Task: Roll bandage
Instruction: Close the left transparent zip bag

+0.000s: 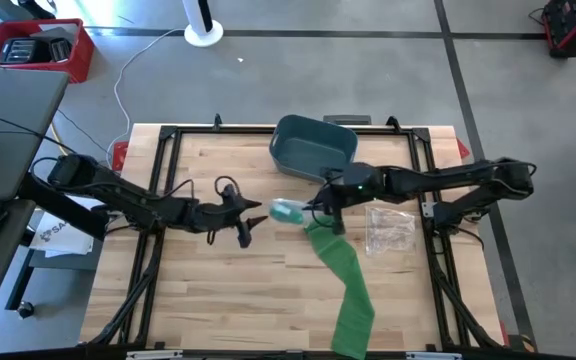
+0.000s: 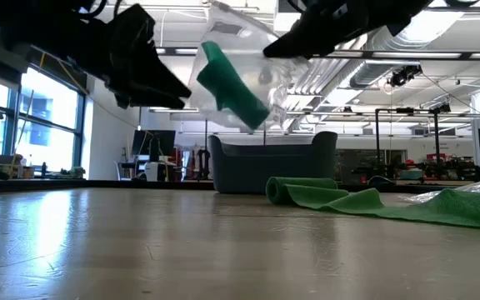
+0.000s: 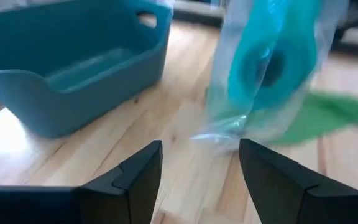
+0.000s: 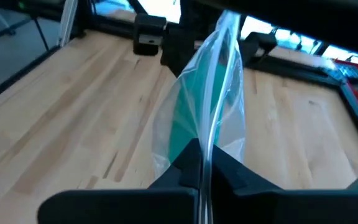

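Your green bandage strip [image 1: 348, 285] runs off the table's near edge in the high view, so its far end is cut off; in the low view it leaves the picture at the right edge. The bagged roll [image 3: 272, 62] is blurred in your left wrist view and cropped at the top, and any print on the clear bag cannot be read. In the low view, both arms are cut off by the top edge, and the contents of the teal bin [image 2: 273, 162] are hidden behind its wall.

Overhead looks straight down; low level across table [image 2: 140, 250]; wrists close, forward.
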Robot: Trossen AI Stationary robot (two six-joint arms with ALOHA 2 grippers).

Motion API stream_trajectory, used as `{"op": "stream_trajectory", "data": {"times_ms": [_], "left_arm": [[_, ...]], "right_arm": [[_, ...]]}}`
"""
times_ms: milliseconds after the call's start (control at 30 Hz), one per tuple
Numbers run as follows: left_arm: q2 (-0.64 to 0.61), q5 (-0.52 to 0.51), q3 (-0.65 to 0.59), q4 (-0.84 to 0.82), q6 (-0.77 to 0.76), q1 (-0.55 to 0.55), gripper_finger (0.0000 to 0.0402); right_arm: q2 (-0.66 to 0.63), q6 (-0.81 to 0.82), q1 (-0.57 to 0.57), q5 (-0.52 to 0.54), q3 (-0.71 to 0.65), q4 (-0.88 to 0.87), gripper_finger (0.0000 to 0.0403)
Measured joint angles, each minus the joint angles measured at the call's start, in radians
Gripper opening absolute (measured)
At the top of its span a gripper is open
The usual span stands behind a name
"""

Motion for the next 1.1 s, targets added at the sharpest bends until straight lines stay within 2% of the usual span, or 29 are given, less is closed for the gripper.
{"op": "stream_trajectory", "data": {"times_ms": [100,200,367,600,700,833,933,1100], "left_arm": [[0.004,0.010,-0.063,0.184,0.025,0.001,0.0209],[0.019,0.016,-0.090,0.289,0.083,0.001,0.0209],[0.075,0.101,-0.088,0.405,0.133,0.014,0.0209],[0.159,0.138,-0.057,0.492,0.137,0.021,0.0196],[0.164,0.178,-0.051,0.490,0.143,0.021,0.0157],[0.163,0.238,-0.050,0.442,0.120,0.020,0.0075],[0.155,0.273,-0.048,0.335,0.068,0.017,0.0017],[0.110,0.253,-0.051,0.032,-0.099,0.006,0.0014]], "right_arm": [[-0.023,0.003,0.000,0.000,-0.013,0.011,0.0000],[-0.026,0.003,0.000,0.000,-0.013,0.041,0.0000],[-0.027,0.003,0.000,-0.033,-0.011,0.087,0.0000],[-0.027,0.005,0.000,-0.052,-0.011,0.101,0.0000],[-0.027,0.006,0.000,-0.052,-0.010,0.095,0.0000],[-0.027,0.006,0.000,-0.052,-0.010,0.083,0.0000],[-0.029,0.006,0.000,-0.052,-0.010,0.058,0.0000],[-0.035,0.023,0.000,-0.041,-0.011,-0.002,0.0000]]}}
